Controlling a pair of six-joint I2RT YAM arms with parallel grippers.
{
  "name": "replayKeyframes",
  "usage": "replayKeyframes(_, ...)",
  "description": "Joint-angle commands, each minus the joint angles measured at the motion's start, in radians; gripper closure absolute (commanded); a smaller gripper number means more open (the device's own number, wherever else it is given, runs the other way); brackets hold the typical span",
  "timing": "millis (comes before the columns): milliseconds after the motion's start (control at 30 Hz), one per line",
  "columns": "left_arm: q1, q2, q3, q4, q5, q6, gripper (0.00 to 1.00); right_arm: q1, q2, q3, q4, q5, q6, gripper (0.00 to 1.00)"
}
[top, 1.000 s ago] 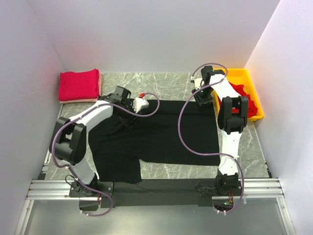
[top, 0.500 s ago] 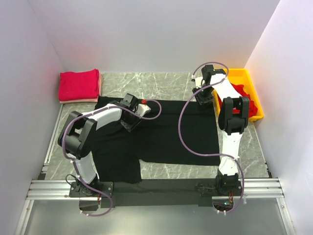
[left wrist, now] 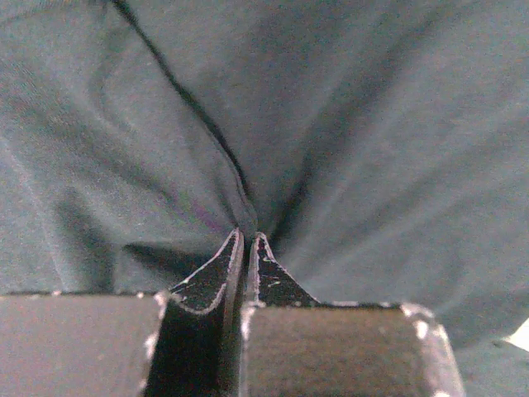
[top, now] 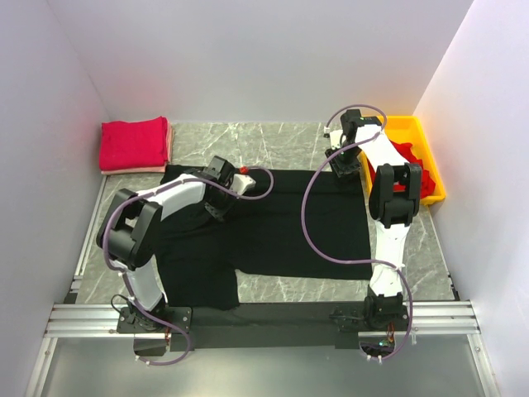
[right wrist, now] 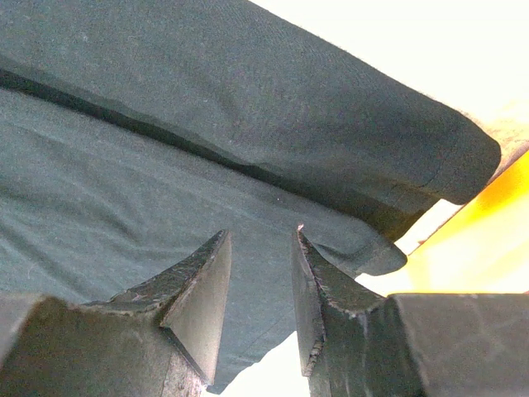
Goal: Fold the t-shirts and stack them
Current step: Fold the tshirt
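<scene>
left pincer [left wrist: 246,240] now closed, seemingly pinching soft black cloth t-shirt [left wrist: 372,149] into radiating creases; right pincer [right wrist: 259,248] unchanged, half-parted

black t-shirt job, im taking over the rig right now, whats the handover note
Left gripper: shut, pinching a ridge of the black t-shirt in its far left part.
Right gripper: open, over the shirt's far right corner beside the yellow tray, gripping nothing.
Things: the black shirt lies spread mid-table; a folded red t-shirt sits at the far left corner; crumpled red cloth lies in the tray.
Done: one red shirt looks folded and set aside.
Left: fold the black one, stack it, then deal with what is in the tray.
</scene>
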State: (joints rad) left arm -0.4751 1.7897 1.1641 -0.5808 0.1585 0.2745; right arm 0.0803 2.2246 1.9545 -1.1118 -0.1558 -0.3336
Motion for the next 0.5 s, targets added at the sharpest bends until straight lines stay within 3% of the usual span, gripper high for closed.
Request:
replayKeyframes(0, -0.003, -0.061, 0.052, -0.057, 0.105, -0.015, 0.96, -0.005, -0.045, 0.017, 0.001, 0.009, 0.005, 0.58)
replayKeyframes(100, -0.005, -0.072, 0.054, -0.079, 0.139, -0.014, 0.82, -0.005, -0.043, 0.015, 0.0, 0.007, 0.002, 0.58)
replayKeyframes(167, -0.003, -0.079, 0.051, -0.077, 0.144, -0.011, 0.8, -0.007, -0.045, 0.015, 0.001, 0.006, 0.002, 0.57)
replayKeyframes(300, -0.003, -0.081, 0.055, -0.077, 0.145, -0.014, 0.99, -0.005, -0.04, 0.021, -0.002, 0.004, 0.002, 0.58)
replayKeyframes(467, -0.002, -0.098, 0.058, -0.082, 0.231, 0.011, 0.99, -0.005, -0.039, 0.02, -0.003, 0.002, -0.002, 0.57)
